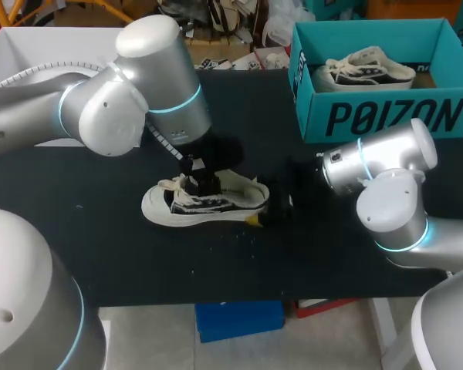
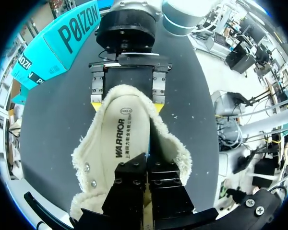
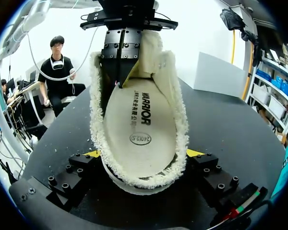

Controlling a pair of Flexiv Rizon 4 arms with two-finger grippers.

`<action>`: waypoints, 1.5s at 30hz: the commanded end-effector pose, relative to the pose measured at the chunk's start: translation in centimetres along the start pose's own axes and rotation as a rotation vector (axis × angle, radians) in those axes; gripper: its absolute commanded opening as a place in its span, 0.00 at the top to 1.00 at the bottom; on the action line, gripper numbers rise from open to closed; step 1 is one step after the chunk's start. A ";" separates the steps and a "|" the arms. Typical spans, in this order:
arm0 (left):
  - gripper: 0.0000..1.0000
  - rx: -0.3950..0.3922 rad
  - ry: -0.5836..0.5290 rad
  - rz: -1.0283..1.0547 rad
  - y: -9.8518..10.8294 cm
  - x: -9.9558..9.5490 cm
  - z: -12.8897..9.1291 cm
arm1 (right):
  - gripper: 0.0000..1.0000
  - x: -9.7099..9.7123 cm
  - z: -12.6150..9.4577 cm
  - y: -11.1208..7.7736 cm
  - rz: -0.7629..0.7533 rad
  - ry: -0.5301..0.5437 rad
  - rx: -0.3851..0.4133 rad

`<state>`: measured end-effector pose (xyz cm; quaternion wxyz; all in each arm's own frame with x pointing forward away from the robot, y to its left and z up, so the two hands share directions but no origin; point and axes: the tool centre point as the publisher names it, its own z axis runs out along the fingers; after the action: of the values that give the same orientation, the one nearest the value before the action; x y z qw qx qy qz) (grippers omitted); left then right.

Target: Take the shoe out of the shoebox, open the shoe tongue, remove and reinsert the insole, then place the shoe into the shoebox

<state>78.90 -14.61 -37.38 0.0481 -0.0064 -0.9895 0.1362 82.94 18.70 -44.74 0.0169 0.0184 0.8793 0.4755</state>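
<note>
From the head view, the shoe (image 1: 204, 204) sits on its sole in the middle of the black table (image 1: 332, 258), toe to the left and heel to the right. My left arm (image 1: 139, 85) comes in from the left and drops its left fingers (image 1: 204, 182) into the shoe's opening from above. My right arm (image 1: 378, 162) comes in low from the right, with the right fingers (image 1: 253, 220) at the heel. The teal shoebox (image 1: 386, 116) stands at the far right, well apart from the shoe, with a second shoe (image 1: 364, 69) lying inside it.

In the left wrist view, my own two fingers are drawn almost together, with only a thin slit between them. Their tips are down inside the front of the shoe. I cannot tell whether they pinch anything there. The pale insole (image 2: 125, 139) lies flat inside the shoe ahead of them, and the other arm's yellow tips flank the heel beyond.

In the right wrist view, my fingers stand wide apart, one yellow tip on each side of the heel, and both press against its fuzzy edge. They are gripping the shoe. The left fingers come down into the far end of the shoe.
</note>
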 end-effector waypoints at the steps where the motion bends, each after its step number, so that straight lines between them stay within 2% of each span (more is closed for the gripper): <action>1: 1.00 0.019 -0.006 0.004 0.2 0.7 -0.7 | 1.00 -0.4 0.2 -0.2 0.003 -0.001 0.004; 25: 1.00 0.053 -0.045 -0.016 0.7 0.8 -1.9 | 1.00 -0.4 0.2 -0.2 0.003 -0.001 0.004; 31: 1.00 0.042 -0.036 -0.018 0.2 0.0 -0.4 | 1.00 -0.4 0.2 -0.2 0.003 -0.001 0.004; 37: 1.00 0.028 -0.086 0.072 -1.1 -0.4 1.0 | 1.00 -0.4 0.2 -0.2 0.003 -0.001 0.004; 40: 0.79 0.009 -0.111 0.145 -1.4 0.0 1.7 | 1.00 -0.4 0.2 -0.2 0.003 -0.001 0.004; 42: 0.70 0.008 -0.124 0.173 -1.5 0.3 1.9 | 1.00 -0.4 0.2 -0.2 0.003 -0.001 0.004; 45: 0.65 0.014 -0.130 0.201 -1.5 0.6 2.1 | 1.00 -0.4 0.2 -0.2 0.003 -0.001 0.004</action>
<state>78.59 -16.63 -38.50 -0.0260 -0.0930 -0.9850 0.1431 83.08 18.60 -44.87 0.0172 0.0195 0.8797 0.4749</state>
